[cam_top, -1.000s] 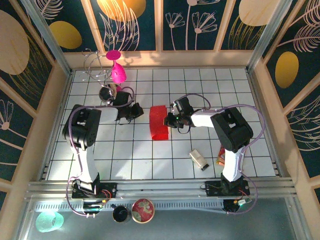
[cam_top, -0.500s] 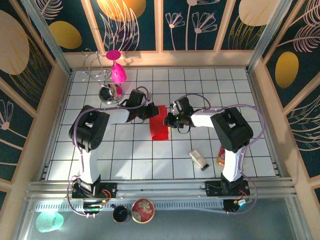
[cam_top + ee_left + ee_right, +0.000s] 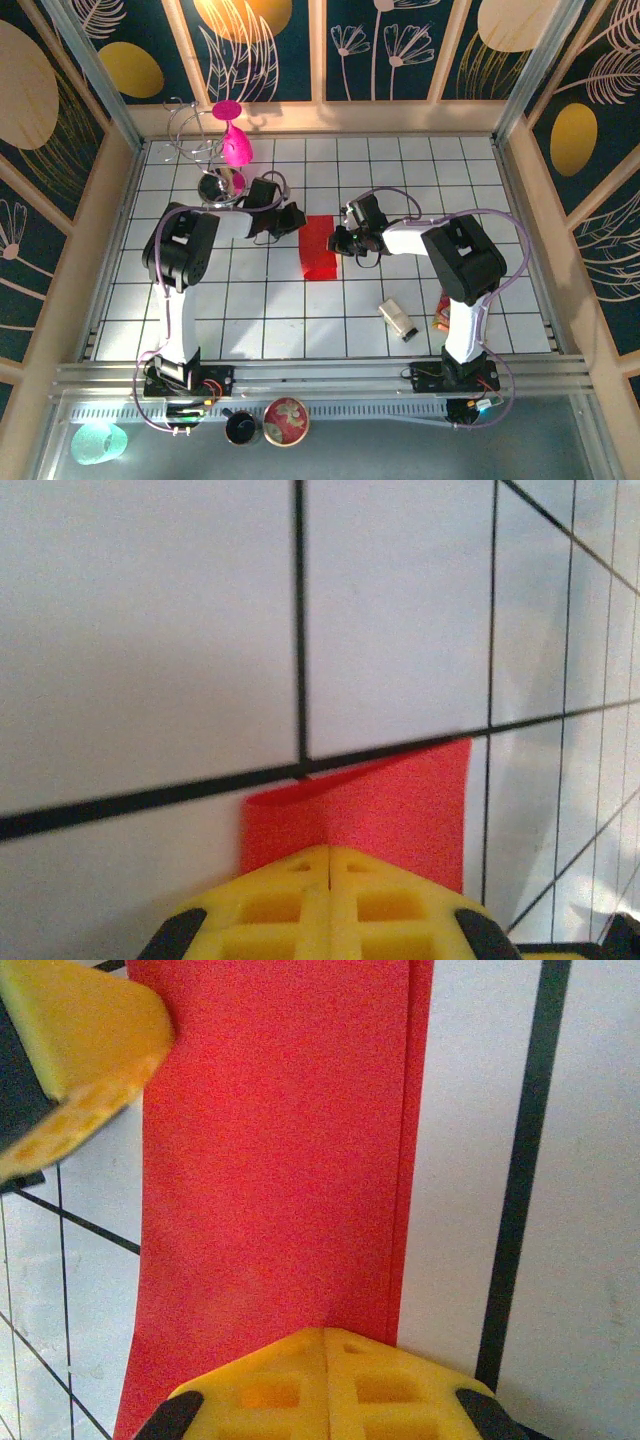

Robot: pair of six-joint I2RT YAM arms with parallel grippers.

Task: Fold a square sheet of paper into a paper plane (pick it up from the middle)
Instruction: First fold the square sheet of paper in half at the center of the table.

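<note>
Bearing red paper (image 3: 320,250), white tiles (image 3: 250,310) meet floral walls (image 3: 400,50).

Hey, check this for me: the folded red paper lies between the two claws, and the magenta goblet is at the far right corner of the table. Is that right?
Not quite. The magenta goblet is at the far left corner, not the far right, as the top external view shows. The rest holds: the folded red paper lies between the left claw and the right claw.

On the tiled table (image 3: 300,330), folded red paper (image 3: 320,255), perhaps a packet (image 3: 398,318).
</note>
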